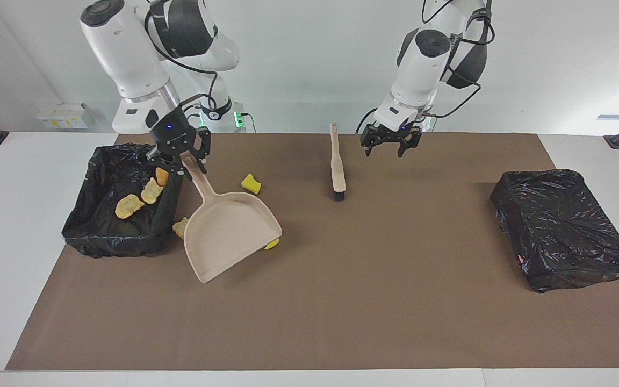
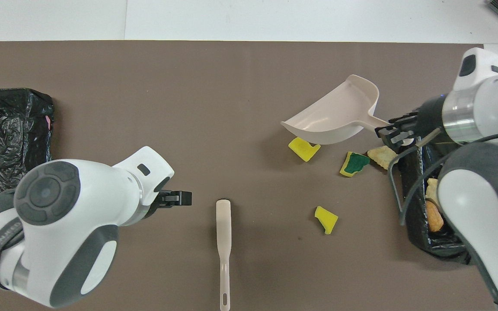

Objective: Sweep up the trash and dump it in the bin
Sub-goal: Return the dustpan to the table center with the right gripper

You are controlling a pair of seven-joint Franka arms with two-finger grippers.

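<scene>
My right gripper (image 1: 187, 159) (image 2: 392, 131) is shut on the handle of the beige dustpan (image 1: 231, 234) (image 2: 335, 115). It holds the pan tilted, well above the mat beside the loose trash. On the mat lie a yellow sponge piece (image 1: 251, 183) (image 2: 326, 219), a second yellow piece (image 1: 272, 244) (image 2: 304, 148), a green-topped piece (image 2: 354, 163) and a bread chunk (image 1: 180, 227) (image 2: 383, 156). In the facing view the pan hides the green-topped piece. The black-lined bin (image 1: 100, 236) (image 2: 413, 185) holds bread chunks (image 1: 128, 205) (image 2: 434, 220). My left gripper (image 1: 390, 144) (image 2: 176, 198) hangs open beside the brush (image 1: 336, 166) (image 2: 223, 242), apart from it.
The brush lies flat on the brown mat (image 1: 342, 301), bristles pointing away from the robots. A second black-bagged box (image 1: 562, 228) (image 2: 7, 142) sits at the left arm's end of the table. White table borders the mat on all sides but the robots' side.
</scene>
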